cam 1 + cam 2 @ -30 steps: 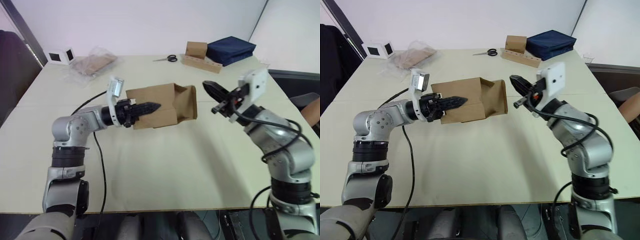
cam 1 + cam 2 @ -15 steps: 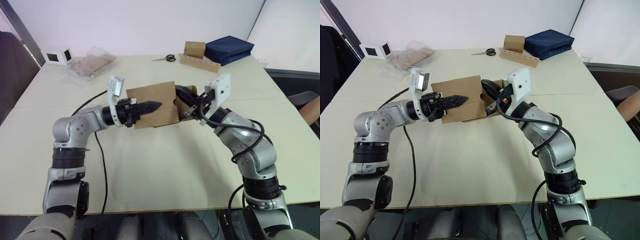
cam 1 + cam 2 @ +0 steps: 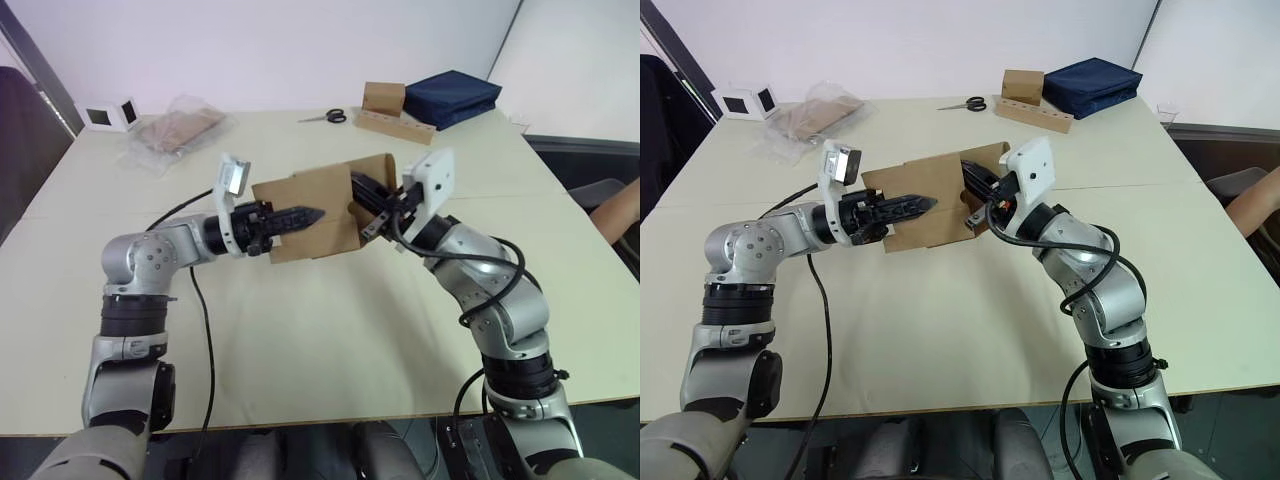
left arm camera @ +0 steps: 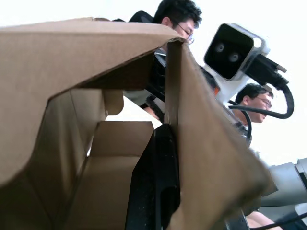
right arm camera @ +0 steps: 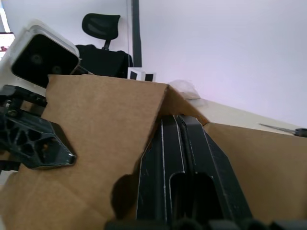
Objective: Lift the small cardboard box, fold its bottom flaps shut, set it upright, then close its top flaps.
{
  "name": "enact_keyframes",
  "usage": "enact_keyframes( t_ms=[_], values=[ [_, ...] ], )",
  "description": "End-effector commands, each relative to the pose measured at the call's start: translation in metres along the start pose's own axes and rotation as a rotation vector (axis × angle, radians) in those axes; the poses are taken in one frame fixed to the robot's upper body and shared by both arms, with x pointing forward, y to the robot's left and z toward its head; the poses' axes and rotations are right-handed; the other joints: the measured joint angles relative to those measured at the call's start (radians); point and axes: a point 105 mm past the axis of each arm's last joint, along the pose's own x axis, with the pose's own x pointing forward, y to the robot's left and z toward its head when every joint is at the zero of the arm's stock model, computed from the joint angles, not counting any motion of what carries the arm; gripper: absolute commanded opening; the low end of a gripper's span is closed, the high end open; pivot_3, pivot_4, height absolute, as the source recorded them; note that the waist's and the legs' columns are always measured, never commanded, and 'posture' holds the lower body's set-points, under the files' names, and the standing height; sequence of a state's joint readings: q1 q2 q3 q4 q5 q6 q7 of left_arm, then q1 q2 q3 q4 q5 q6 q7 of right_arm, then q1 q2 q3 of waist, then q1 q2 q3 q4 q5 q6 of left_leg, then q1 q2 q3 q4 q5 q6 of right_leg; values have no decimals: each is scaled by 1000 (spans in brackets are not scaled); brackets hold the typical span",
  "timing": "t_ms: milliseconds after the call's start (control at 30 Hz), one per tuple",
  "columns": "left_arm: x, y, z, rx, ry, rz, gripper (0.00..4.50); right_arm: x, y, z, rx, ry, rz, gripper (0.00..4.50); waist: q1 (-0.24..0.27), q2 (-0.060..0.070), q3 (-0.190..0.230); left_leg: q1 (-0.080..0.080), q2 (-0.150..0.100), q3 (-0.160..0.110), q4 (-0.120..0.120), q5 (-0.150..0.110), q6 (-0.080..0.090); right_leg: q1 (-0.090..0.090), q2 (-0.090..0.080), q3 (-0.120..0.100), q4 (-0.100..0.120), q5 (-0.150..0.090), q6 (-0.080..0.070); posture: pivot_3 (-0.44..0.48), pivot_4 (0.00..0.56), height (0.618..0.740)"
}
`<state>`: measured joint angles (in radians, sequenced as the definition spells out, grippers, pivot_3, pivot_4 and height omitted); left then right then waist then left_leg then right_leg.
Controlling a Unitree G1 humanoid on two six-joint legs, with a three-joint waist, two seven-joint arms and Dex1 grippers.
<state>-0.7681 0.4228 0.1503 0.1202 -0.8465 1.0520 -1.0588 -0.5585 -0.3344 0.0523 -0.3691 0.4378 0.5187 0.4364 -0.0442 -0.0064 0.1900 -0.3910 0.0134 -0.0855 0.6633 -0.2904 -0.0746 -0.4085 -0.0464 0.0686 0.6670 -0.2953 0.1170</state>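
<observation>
Both head eyes look forward and down over the tabletop (image 3: 330, 340). Each wrist camera presses close against the small cardboard box (image 3: 310, 208), seemingly facing the other.

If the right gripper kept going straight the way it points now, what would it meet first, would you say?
Most likely the plain brown cardboard box: the right gripper already points into its open end, so a flap or an inner wall comes first, though depth is unclear.

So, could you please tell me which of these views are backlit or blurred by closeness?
Left wrist view: the plain brown cardboard box is blurred by closeness against a blown-out white background. Right wrist view: the right gripper's black fingers are near and soft. Left eye view: evenly lit, with soft shadows on the pale table.
</observation>
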Motion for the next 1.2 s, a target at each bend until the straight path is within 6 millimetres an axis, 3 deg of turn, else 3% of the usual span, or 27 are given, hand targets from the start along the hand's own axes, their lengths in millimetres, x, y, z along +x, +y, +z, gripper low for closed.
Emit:
enact_keyframes(
  t_ms=[33,467,667,933,1200],
  values=[
    [3,-3,14,38,-36,-6,61,2,17,20,-35,-69,86,0,0,0,0,0,0,0,0,0,0,0,0,0,0,0,0,0,150,740],
    [5,-13,17,2,-30,-54,61,4,16,19,-78,-57,107,0,-1,0,0,0,0,0,0,0,0,0,0,0,0,0,0,0,150,740],
    [2,-12,21,16,-42,-30,61,-3,3,23,-105,-48,84,0,0,0,0,0,0,0,0,0,0,0,0,0,0,0,0,0,150,740],
    [-1,-10,29,33,-71,-11,61,-28,-20,34,-139,-20,11,0,1,0,0,0,0,0,0,0,0,0,0,0,0,0,0,0,150,740],
    [-1,-11,37,43,-101,-9,61,-56,-20,22,-73,35,-68,0,1,0,0,0,0,0,0,0,0,0,0,0,0,0,0,0,150,740]
  ],
)
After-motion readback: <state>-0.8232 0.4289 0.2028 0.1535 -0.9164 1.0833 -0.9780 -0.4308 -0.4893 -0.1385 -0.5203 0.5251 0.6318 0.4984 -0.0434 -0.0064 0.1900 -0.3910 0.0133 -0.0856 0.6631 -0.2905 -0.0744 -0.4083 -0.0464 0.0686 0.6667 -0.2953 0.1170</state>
